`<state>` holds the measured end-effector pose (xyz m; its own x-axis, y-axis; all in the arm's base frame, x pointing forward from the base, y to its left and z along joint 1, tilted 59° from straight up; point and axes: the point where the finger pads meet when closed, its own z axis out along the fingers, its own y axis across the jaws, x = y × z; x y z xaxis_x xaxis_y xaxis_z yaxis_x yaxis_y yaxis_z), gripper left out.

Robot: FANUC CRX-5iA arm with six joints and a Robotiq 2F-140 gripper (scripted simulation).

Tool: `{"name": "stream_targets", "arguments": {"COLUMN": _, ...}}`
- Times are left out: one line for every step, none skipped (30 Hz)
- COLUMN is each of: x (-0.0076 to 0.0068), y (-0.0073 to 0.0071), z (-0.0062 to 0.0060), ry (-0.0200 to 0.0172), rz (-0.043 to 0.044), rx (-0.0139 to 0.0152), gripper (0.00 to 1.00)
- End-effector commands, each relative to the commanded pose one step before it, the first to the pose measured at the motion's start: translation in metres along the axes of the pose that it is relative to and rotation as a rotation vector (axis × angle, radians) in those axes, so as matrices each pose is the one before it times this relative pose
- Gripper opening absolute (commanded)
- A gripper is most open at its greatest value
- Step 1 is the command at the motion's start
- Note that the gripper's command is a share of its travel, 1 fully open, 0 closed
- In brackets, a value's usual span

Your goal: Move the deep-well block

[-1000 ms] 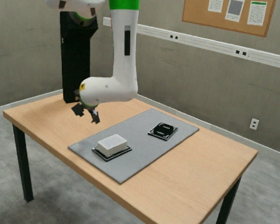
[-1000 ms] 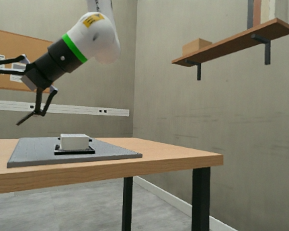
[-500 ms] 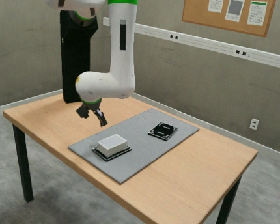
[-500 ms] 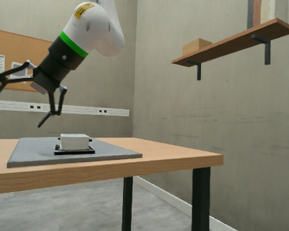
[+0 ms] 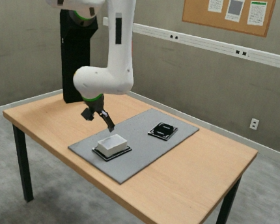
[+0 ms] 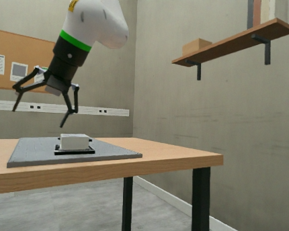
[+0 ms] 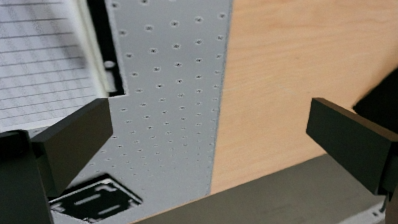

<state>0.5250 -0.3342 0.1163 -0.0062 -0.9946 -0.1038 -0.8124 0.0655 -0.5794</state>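
Note:
The white deep-well block (image 5: 112, 144) sits in a black plate nest (image 5: 114, 154) on the near end of the grey mat (image 5: 134, 143). The other black nest (image 5: 163, 131) stands empty at the mat's far end. My gripper (image 5: 98, 120) is open and empty. It hangs tilted above the mat's edge, just behind the block and apart from it. From the side, the gripper (image 6: 37, 115) hangs above and to the left of the block (image 6: 74, 142). In the wrist view the block (image 7: 45, 60) is at the top left and the empty nest (image 7: 95, 202) at the bottom left, with my gripper (image 7: 209, 116) over the mat's edge.
The arm's black pedestal (image 5: 75, 55) stands at the table's back corner. A wall shelf (image 6: 232, 41) with a small box is high on the right. The wooden table (image 5: 186, 176) extends around the mat.

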Motion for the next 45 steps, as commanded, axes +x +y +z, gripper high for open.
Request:
{"name": "stream_targets", "arguments": {"x": -0.00018, "y": -0.0194, "z": -0.00447, "ry": 0.00562, "rz": -0.01721, "rx": 0.08305, "gripper": 1.0}}
{"name": "stream_targets", "arguments": {"x": 0.00008, "y": -0.00498, "z": -0.00081, "ry": 0.00004, "rz": 0.00001, "rx": -0.00001, "gripper": 1.0}}
{"name": "stream_targets", "arguments": {"x": 0.00006, "y": -0.00179, "z": -0.00029, "ry": -0.00001, "rz": -0.00001, "rx": 0.00001, "gripper": 1.0}}
{"name": "stream_targets", "arguments": {"x": 0.00001, "y": 0.00001, "z": 0.0, "ry": -0.00001, "rz": 0.0, "rx": 0.00001, "gripper": 1.0}}
{"name": "stream_targets", "arguments": {"x": 0.00038, "y": -0.00485, "z": -0.00125, "ry": 0.00646, "rz": -0.00648, "rx": 0.03204, "gripper": 1.0}}
{"name": "stream_targets", "arguments": {"x": 0.00048, "y": -0.00482, "z": -0.00108, "ry": 0.00641, "rz": -0.0065, "rx": 0.03207, "gripper": 1.0}}
{"name": "stream_targets", "arguments": {"x": 0.00048, "y": -0.00489, "z": -0.00093, "ry": 0.00478, "rz": -0.00482, "rx": 0.02379, "gripper": 1.0}}
{"name": "stream_targets", "arguments": {"x": 0.00051, "y": -0.00491, "z": -0.00082, "ry": 0.0, "rz": 0.0, "rx": 0.00001, "gripper": 1.0}}
{"name": "stream_targets", "arguments": {"x": 0.00047, "y": -0.00496, "z": -0.00083, "ry": 0.00004, "rz": 0.00001, "rx": -0.00002, "gripper": 1.0}}
{"name": "stream_targets", "arguments": {"x": 0.00024, "y": -0.00209, "z": -0.00035, "ry": -0.00002, "rz": -0.00001, "rx": 0.00001, "gripper": 1.0}}
{"name": "stream_targets", "arguments": {"x": 0.00001, "y": 0.00001, "z": 0.0, "ry": -0.00001, "rz": 0.0, "rx": 0.00001, "gripper": 1.0}}
{"name": "stream_targets", "arguments": {"x": 0.00075, "y": -0.00482, "z": -0.00124, "ry": 0.00917, "rz": -0.00626, "rx": 0.03141, "gripper": 1.0}}
{"name": "stream_targets", "arguments": {"x": 0.0, "y": 0.0, "z": 0.0, "ry": 0.0, "rz": 0.0, "rx": 0.0, "gripper": 1.0}}
{"name": "stream_targets", "arguments": {"x": 0.0, "y": 0.0, "z": 0.0, "ry": 0.0, "rz": 0.0, "rx": 0.0, "gripper": 1.0}}
{"name": "stream_targets", "arguments": {"x": 0.00085, "y": -0.00477, "z": -0.00107, "ry": 0.00912, "rz": -0.00628, "rx": 0.03146, "gripper": 1.0}}
{"name": "stream_targets", "arguments": {"x": 0.00085, "y": -0.00484, "z": -0.00092, "ry": 0.00655, "rz": -0.00449, "rx": 0.02249, "gripper": 1.0}}
{"name": "stream_targets", "arguments": {"x": 0.00088, "y": -0.00486, "z": -0.00081, "ry": 0.0, "rz": -0.00001, "rx": 0.00001, "gripper": 1.0}}
{"name": "stream_targets", "arguments": {"x": 0.00085, "y": -0.0049, "z": -0.00082, "ry": 0.00003, "rz": 0.0, "rx": -0.00002, "gripper": 1.0}}
{"name": "stream_targets", "arguments": {"x": 0.00052, "y": -0.00279, "z": -0.00047, "ry": -0.00001, "rz": -0.00001, "rx": 0.00002, "gripper": 1.0}}
{"name": "stream_targets", "arguments": {"x": 0.00001, "y": 0.00001, "z": 0.0, "ry": -0.00001, "rz": 0.0, "rx": 0.00001, "gripper": 1.0}}
{"name": "stream_targets", "arguments": {"x": 0.00109, "y": -0.00476, "z": -0.00122, "ry": 0.01178, "rz": -0.00605, "rx": 0.03057, "gripper": 1.0}}
{"name": "stream_targets", "arguments": {"x": 0.00119, "y": -0.0047, "z": -0.00105, "ry": 0.01173, "rz": -0.00606, "rx": 0.03062, "gripper": 1.0}}
{"name": "stream_targets", "arguments": {"x": 0.00119, "y": -0.00478, "z": -0.0009, "ry": 0.00807, "rz": -0.00416, "rx": 0.02099, "gripper": 1.0}}
{"name": "stream_targets", "arguments": {"x": 0.00123, "y": -0.00479, "z": -0.00079, "ry": 0.0, "rz": -0.00001, "rx": 0.00001, "gripper": 1.0}}
{"name": "stream_targets", "arguments": {"x": 0.00118, "y": -0.00486, "z": -0.0008, "ry": 0.00004, "rz": 0.00001, "rx": -0.00003, "gripper": 1.0}}
{"name": "stream_targets", "arguments": {"x": 0.00089, "y": -0.00334, "z": -0.00056, "ry": -0.00002, "rz": -0.00001, "rx": 0.00003, "gripper": 1.0}}
{"name": "stream_targets", "arguments": {"x": 0.00001, "y": 0.00002, "z": 0.0, "ry": -0.00001, "rz": 0.0, "rx": 0.00001, "gripper": 1.0}}
{"name": "stream_targets", "arguments": {"x": 0.00001, "y": 0.00001, "z": 0.0, "ry": 0.0, "rz": 0.0, "rx": 0.00001, "gripper": 1.0}}
{"name": "stream_targets", "arguments": {"x": 0.0, "y": 0.0, "z": 0.0, "ry": 0.0, "rz": 0.0, "rx": 0.0, "gripper": 1.0}}
{"name": "stream_targets", "arguments": {"x": 0.0, "y": 0.0, "z": 0.0, "ry": 0.0, "rz": 0.0, "rx": 0.0, "gripper": 1.0}}
{"name": "stream_targets", "arguments": {"x": 0.0, "y": 0.0, "z": 0.0, "ry": 0.0, "rz": 0.0, "rx": 0.0, "gripper": 1.0}}
{"name": "stream_targets", "arguments": {"x": -0.00003, "y": -0.00002, "z": -0.00001, "ry": 0.00002, "rz": 0.0, "rx": -0.00002, "gripper": 1.0}}
{"name": "stream_targets", "arguments": {"x": 0.00001, "y": 0.00001, "z": 0.0, "ry": -0.00001, "rz": 0.0, "rx": 0.00001, "gripper": 1.0}}
{"name": "stream_targets", "arguments": {"x": 0.00001, "y": 0.00001, "z": 0.0, "ry": 0.0, "rz": 0.0, "rx": 0.00001, "gripper": 1.0}}
{"name": "stream_targets", "arguments": {"x": 0.0, "y": 0.0, "z": 0.0, "ry": 0.0, "rz": 0.0, "rx": 0.0, "gripper": 1.0}}
{"name": "stream_targets", "arguments": {"x": 0.0, "y": 0.0, "z": 0.0, "ry": 0.0, "rz": 0.0, "rx": 0.0, "gripper": 1.0}}
{"name": "stream_targets", "arguments": {"x": 0.0, "y": 0.0, "z": 0.0, "ry": 0.0, "rz": 0.0, "rx": 0.0, "gripper": 1.0}}
{"name": "stream_targets", "arguments": {"x": 0.00003, "y": 0.00003, "z": -0.00006, "ry": 0.00027, "rz": -0.00002, "rx": -0.0001, "gripper": 1.0}}
{"name": "stream_targets", "arguments": {"x": 0.00002, "y": -0.00002, "z": 0.00002, "ry": 0.0, "rz": 0.00001, "rx": 0.00007, "gripper": 1.0}}
{"name": "stream_targets", "arguments": {"x": 0.0, "y": 0.0, "z": 0.0, "ry": 0.0, "rz": 0.0, "rx": 0.0, "gripper": 1.0}}
{"name": "stream_targets", "arguments": {"x": 0.00063, "y": -0.00001, "z": 0.00152, "ry": -0.00026, "rz": 0.00001, "rx": 0.00002, "gripper": 1.0}}
{"name": "stream_targets", "arguments": {"x": 0.00067, "y": 0.00001, "z": 0.00148, "ry": 0.00001, "rz": 0.0, "rx": -0.00001, "gripper": 1.0}}
{"name": "stream_targets", "arguments": {"x": 0.00077, "y": 0.0, "z": 0.00156, "ry": -0.00003, "rz": -0.00001, "rx": 0.00002, "gripper": 1.0}}
{"name": "stream_targets", "arguments": {"x": 0.0007, "y": 0.0, "z": 0.00151, "ry": 0.0, "rz": 0.0, "rx": 0.0, "gripper": 1.0}}
{"name": "stream_targets", "arguments": {"x": 0.0007, "y": 0.0, "z": 0.00151, "ry": 0.0, "rz": 0.0, "rx": 0.0, "gripper": 1.0}}
